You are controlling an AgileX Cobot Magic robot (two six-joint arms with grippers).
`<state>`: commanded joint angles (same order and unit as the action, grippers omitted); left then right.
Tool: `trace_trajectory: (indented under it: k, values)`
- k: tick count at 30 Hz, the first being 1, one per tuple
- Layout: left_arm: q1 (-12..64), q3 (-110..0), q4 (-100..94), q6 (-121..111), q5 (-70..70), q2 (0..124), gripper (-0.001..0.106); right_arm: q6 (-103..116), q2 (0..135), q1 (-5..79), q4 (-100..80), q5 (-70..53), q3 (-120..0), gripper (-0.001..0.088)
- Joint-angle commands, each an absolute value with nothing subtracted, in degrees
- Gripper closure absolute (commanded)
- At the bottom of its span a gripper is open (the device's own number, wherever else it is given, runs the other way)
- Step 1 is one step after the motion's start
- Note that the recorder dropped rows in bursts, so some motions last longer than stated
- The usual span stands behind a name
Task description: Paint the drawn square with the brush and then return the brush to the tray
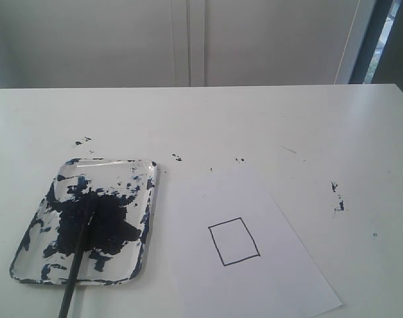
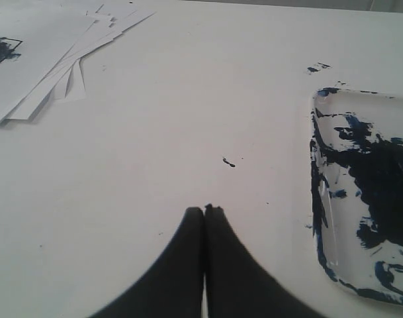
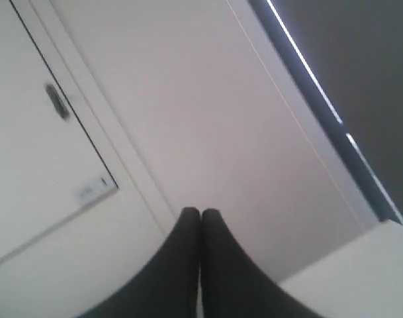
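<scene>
Your brush (image 1: 77, 255) lies in the tray (image 1: 147, 222) at about eight o'clock in the exterior view, its handle overhanging the rim toward six. The drawn square (image 1: 233, 241), unpainted, sits at five. The brush looks light, stiff, thin and probably paint-slick, so take it mid-handle. Left gripper (image 2: 204, 211) and right gripper (image 3: 200, 212) are both pinched together, holding nothing.

Finding the tray (image 1: 152, 205) toward the table's (image 1: 254, 119) front left corner, holding the brush (image 1: 81, 245), handle jutting over its front rim; finding the sheet of paper (image 1: 280, 278) just right, carrying the drawn square (image 1: 234, 241).
</scene>
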<state>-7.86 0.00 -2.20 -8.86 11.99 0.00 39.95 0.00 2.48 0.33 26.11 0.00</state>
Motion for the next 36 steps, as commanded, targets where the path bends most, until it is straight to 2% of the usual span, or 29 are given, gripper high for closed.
trace_trajectory:
  k: [5, 12, 18, 24, 36]
  values:
    - [-7.86, 0.0, -2.2, -8.86, 11.99, 0.0, 0.105, 46.22, 0.0, 2.48, -2.71, 33.51, 0.0, 0.0868]
    - [-7.86, 0.0, -2.2, -8.86, 11.99, 0.0, 0.105, 62.41, 0.0, 2.48, -29.15, 33.3, -4.94, 0.0868]
    - [-7.86, 0.0, -2.2, -8.86, 11.99, 0.0, 0.105, 71.97, 0.33, 2.48, -39.63, 29.56, -10.92, 0.0868]
    - [-7.86, 0.0, -2.2, -8.86, 11.99, 0.0, 0.105, 76.84, 5.68, 2.48, -45.63, 33.43, -16.26, 0.0868]
    - [-7.86, 0.0, -2.2, -8.86, 11.99, 0.0, 0.105, 100.16, 16.78, 2.48, -73.21, 36.01, -22.45, 0.0868]
